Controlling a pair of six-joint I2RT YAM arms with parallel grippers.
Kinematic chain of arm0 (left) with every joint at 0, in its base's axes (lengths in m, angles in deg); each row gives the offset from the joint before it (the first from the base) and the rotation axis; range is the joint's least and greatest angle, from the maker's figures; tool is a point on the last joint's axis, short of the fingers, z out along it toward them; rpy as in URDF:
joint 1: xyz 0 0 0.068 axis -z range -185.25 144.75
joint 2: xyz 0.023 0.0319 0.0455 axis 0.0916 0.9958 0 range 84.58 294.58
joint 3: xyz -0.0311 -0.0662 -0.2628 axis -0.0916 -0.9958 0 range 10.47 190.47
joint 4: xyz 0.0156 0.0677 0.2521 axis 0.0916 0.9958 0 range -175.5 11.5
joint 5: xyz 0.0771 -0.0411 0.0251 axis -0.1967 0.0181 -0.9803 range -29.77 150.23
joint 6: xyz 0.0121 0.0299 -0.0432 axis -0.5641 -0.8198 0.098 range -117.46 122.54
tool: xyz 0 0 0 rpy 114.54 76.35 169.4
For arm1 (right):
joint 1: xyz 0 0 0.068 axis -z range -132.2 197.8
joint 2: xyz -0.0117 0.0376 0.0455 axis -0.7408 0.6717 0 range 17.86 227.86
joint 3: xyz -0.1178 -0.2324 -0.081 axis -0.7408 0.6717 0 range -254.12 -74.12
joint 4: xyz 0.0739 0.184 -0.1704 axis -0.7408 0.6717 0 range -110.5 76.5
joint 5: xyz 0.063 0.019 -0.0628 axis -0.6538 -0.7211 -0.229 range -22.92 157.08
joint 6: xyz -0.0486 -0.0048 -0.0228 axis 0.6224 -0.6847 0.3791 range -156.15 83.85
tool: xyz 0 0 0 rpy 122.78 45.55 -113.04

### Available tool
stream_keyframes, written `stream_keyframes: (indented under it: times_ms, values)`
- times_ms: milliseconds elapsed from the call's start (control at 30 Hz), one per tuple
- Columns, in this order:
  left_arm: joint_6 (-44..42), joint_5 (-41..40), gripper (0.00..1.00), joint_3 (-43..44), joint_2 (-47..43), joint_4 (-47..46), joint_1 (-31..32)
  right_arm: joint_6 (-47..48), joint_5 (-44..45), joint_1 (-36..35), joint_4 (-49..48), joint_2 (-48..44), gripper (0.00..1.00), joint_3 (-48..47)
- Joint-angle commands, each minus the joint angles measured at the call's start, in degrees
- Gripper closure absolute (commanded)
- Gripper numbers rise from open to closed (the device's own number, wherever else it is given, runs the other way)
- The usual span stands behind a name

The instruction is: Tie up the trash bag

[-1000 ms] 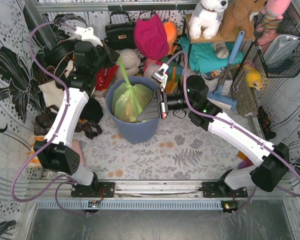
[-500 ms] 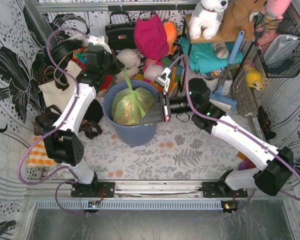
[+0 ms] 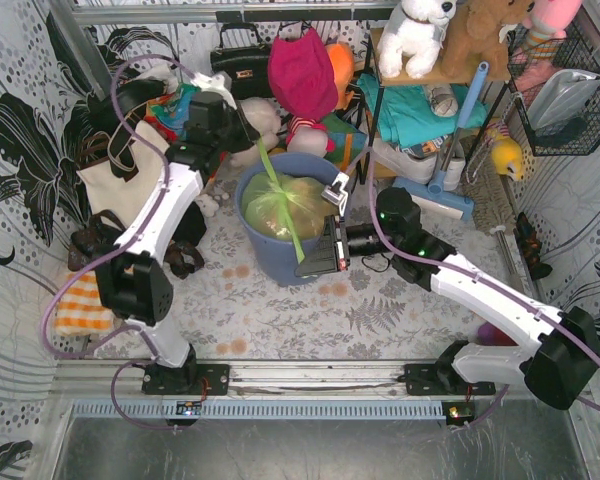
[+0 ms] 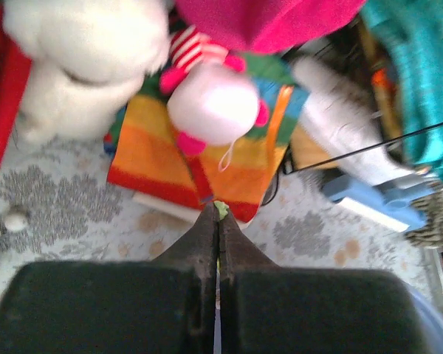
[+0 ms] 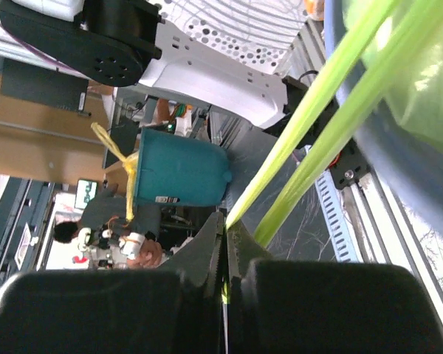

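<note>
Patterned table (image 3: 380, 310) | left tool (image 3: 252, 138), right tool (image 3: 308, 265) each pinching a trash bag (image 3: 290, 200) tail | judge: pull opposite ways evenly so knot seats without tipping bin (image 3: 270, 255)

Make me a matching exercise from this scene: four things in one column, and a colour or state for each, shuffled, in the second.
Column one:
1. trash bag
2. bin
3. left end effector
4. right end effector

Column two:
A. shut on a bag strand, far side of the bin
B. blue-grey
C. shut on a bag strand, near side of the bin
D. light green, sitting in the bin

Pairs: 1-D, 2-B, 3-A, 4-C
</note>
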Motion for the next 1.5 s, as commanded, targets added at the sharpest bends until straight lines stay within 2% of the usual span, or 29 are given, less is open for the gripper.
stream_keyframes:
  times_ms: [0,133,233,400,600,700,800,1000,1100,1200,1267,1333,1400,1467]
  values:
    - [-2.1,-7.4,1.0,-0.4,4.6,-6.4,-1.5,-1.6,-6.3,-2.2,-1.9,-4.0,1.0,0.9]
    - [-2.4,-5.4,1.0,1.6,6.7,-6.9,-1.5,0.4,-5.8,-2.2,1.2,-4.6,1.0,0.0]
    - [-2.5,-1.4,1.0,1.1,4.8,-9.7,-0.9,4.6,-2.1,-2.1,7.1,-3.8,1.0,-5.5]
    - [-1.5,8.7,1.0,2.1,-0.9,-14.8,0.9,14.4,10.2,-2.0,15.5,1.3,1.0,-20.9]
    - [0.0,21.2,1.0,5.9,-5.8,-18.5,4.7,21.3,24.5,0.5,14.2,9.6,1.0,-35.0]
    - [1.9,26.9,1.0,6.3,-7.6,-20.5,5.9,22.3,25.6,2.8,10.3,14.1,1.0,-40.7]
    - [4.1,31.7,1.0,5.4,-9.0,-23.6,6.9,21.9,22.9,3.9,5.6,18.4,1.0,-45.2]
    - [4.4,31.4,1.0,2.7,-10.6,-24.1,7.1,21.6,21.7,4.0,5.0,20.5,0.99,-48.5]
    - [2.5,28.5,0.98,3.0,-10.4,-21.1,7.2,22.5,22.9,4.0,10.8,19.0,0.7,-49.4]
    - [1.1,26.5,0.92,2.9,-10.0,-19.1,7.0,23.7,24.4,4.0,17.0,16.6,0.52,-49.4]
    - [0.7,26.0,0.81,2.4,-10.0,-18.6,6.9,25.0,25.9,4.0,21.6,14.9,0.45,-49.9]
    - [0.4,25.4,0.61,1.6,-10.3,-18.4,6.9,26.9,27.8,4.0,26.3,13.4,0.4,-50.8]
    - [0.1,24.3,0.47,1.1,-11.1,-18.6,6.6,29.2,30.5,4.0,31.2,11.8,0.36,-52.2]
    - [-0.3,24.1,0.41,1.5,-11.7,-18.7,5.7,31.5,33.4,4.0,35.5,10.6,0.31,-54.0]
